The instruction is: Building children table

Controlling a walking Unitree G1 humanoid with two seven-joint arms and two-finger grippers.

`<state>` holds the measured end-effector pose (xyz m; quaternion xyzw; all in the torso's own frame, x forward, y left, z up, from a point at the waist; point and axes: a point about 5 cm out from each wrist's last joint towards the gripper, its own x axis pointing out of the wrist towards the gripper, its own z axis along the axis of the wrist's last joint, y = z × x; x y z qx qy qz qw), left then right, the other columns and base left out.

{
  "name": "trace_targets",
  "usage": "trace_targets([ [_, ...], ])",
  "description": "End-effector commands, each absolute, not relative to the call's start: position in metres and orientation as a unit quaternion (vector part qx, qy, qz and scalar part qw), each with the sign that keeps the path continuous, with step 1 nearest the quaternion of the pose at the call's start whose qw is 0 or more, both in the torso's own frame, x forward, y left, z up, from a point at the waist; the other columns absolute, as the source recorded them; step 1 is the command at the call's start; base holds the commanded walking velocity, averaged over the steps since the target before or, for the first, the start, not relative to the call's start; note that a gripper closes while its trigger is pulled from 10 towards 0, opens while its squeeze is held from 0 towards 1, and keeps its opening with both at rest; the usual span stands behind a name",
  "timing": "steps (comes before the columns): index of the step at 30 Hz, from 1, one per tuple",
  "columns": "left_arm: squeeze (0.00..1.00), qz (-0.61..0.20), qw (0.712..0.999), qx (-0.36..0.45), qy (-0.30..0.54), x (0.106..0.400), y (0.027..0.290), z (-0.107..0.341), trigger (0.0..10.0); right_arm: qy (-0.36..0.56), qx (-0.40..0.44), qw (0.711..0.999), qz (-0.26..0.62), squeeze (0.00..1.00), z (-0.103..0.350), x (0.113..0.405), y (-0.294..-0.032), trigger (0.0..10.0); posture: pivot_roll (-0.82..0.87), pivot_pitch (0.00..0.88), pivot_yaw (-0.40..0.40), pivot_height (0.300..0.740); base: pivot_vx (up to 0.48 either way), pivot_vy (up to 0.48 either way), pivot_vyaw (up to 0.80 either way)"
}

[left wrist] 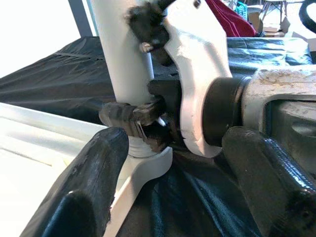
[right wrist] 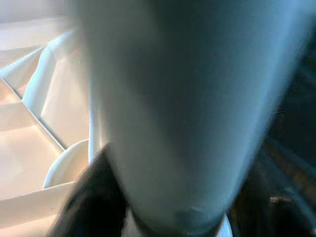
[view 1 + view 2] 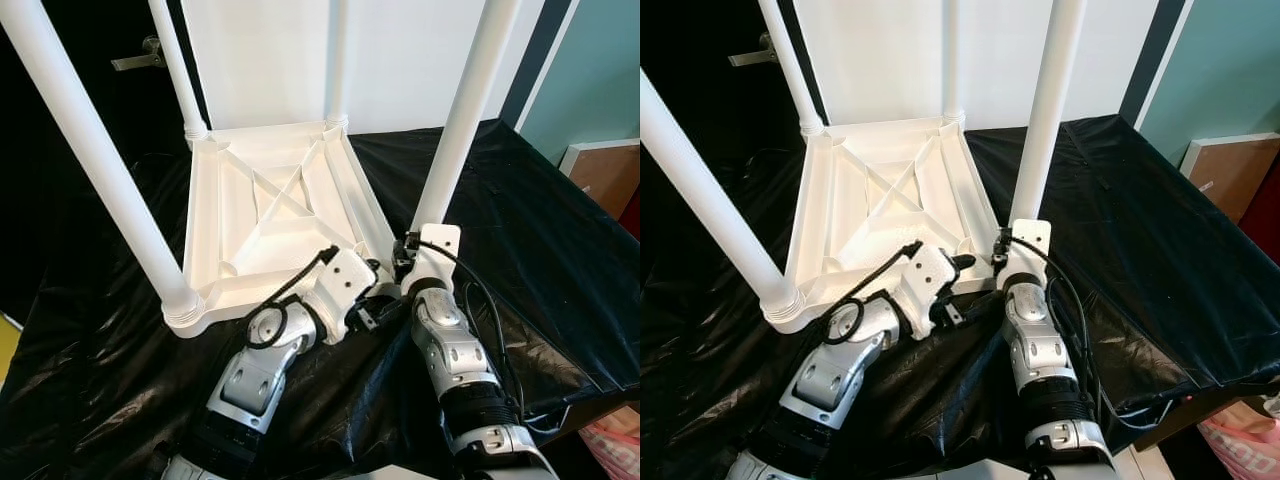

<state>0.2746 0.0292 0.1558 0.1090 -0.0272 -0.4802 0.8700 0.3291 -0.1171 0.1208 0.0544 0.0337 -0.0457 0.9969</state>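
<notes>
White tabletop (image 3: 270, 215) is laid upside down on black sheet (image 3: 520, 220), four white legs standing up from its corners. Near right leg (image 3: 462, 120) is clasped at its base by right gripper (image 3: 405, 258), fingers closed round it. Left gripper (image 3: 372, 312) is held just beside that corner, fingers (image 1: 84, 192) spread, nothing grasped.

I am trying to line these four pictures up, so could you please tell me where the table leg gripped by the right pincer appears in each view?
Left eye view: the gripped leg rises right of centre from the tabletop's near right corner.
Right eye view: the same leg, just right of centre.
Left wrist view: its lower end, with the right pincer around it.
Right wrist view: the leg up close, blurred.
Shared landmark: the black cloth.
</notes>
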Motion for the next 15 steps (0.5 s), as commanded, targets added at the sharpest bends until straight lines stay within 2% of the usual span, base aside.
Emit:
trace_targets([
  [1,0.0,-0.47,0.876,0.108,-0.026,0.274,0.03,0.156,10.0,0.052,0.061,0.996,-0.046,0.54,0.112,0.325,-0.119,10.0,-0.03,0.0,-0.02,0.74,0.0,0.0,0.0],
  [2,0.0,-0.47,0.876,0.108,-0.025,0.274,0.03,0.156,10.0,0.042,0.066,0.996,-0.04,1.0,0.116,0.325,-0.118,10.0,-0.03,0.0,-0.02,0.74,0.0,0.0,0.0],
  [8,0.0,-0.47,0.876,0.108,-0.024,0.274,0.029,0.156,10.0,0.015,0.061,0.998,-0.015,1.0,0.124,0.322,-0.122,10.0,-0.03,0.0,-0.02,0.74,0.0,0.0,0.0],
  [15,0.0,-0.471,0.875,0.107,-0.024,0.274,0.029,0.156,10.0,-0.012,0.051,0.997,0.064,1.0,0.132,0.318,-0.145,10.0,-0.04,0.0,-0.016,0.74,0.0,0.0,0.0],
])
